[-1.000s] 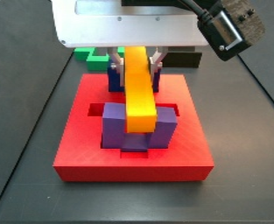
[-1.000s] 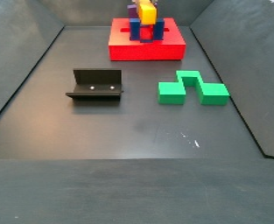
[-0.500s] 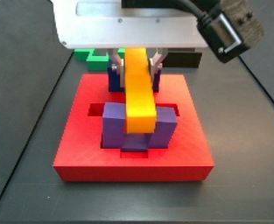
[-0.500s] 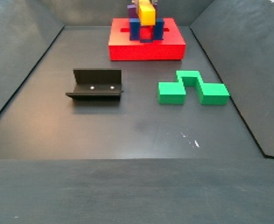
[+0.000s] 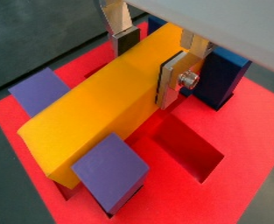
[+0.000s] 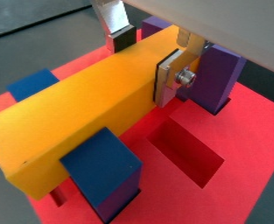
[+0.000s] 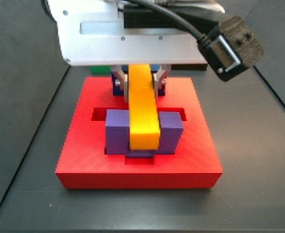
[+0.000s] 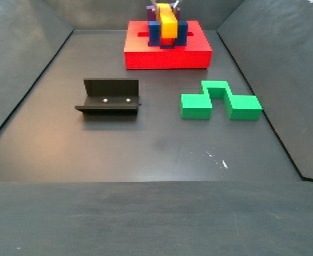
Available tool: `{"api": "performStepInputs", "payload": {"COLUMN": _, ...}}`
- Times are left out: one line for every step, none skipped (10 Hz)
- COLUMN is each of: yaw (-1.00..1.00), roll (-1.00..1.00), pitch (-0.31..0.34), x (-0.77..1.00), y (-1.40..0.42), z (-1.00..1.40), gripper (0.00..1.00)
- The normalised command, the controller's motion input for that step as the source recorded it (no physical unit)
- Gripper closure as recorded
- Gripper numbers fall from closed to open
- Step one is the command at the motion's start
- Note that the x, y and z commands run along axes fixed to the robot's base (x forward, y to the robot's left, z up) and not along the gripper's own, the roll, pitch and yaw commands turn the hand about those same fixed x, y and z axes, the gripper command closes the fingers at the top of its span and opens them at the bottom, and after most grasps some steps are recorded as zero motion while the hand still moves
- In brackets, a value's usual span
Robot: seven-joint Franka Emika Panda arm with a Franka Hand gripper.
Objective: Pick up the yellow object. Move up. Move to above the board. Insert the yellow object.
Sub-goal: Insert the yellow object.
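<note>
Clamping the yellow object (image 5: 109, 101) near its middle, the gripper (image 5: 153, 61) holds it low between the posts of the board (image 7: 84, 164). It looks rigid, light and smooth, so that side grip could let it pivot.

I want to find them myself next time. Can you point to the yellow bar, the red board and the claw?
yellow object (image 7: 145, 109), side view, middle of its top face.
board (image 7: 138, 173), side view, bare front wall.
claw (image 5: 151, 57), wrist view, midway between its fingertips, shut on the yellow object.
</note>
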Motion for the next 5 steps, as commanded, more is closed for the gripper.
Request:
{"api": "performStepInputs", "payload": {"yaw": 0.00, "roll": -0.08, "pitch": -0.077, "x": 0.01, "y": 0.00, "z": -0.20, "gripper": 1.00}}
{"api": "performStepInputs", "payload": {"yaw": 0.00, "roll": -0.07, "pitch": -0.090, "x": 0.05, "y": 0.00, "z": -0.29, "gripper": 1.00}}
{"api": "performStepInputs", "payload": {"yaw": 0.00, "roll": -0.06, "pitch": -0.103, "x": 0.03, "y": 0.00, "z": -0.35, "gripper": 1.00}}
{"api": "performStepInputs", "payload": {"yaw": 0.00, "roll": -0.09, "pitch": -0.117, "x": 0.02, "y": 0.00, "z": -0.37, "gripper": 1.00}}
{"api": "performStepInputs", "payload": {"yaw": 0.00, "roll": -0.12, "pitch": -0.109, "x": 0.00, "y": 0.00, "z": -0.30, "gripper": 1.00}}
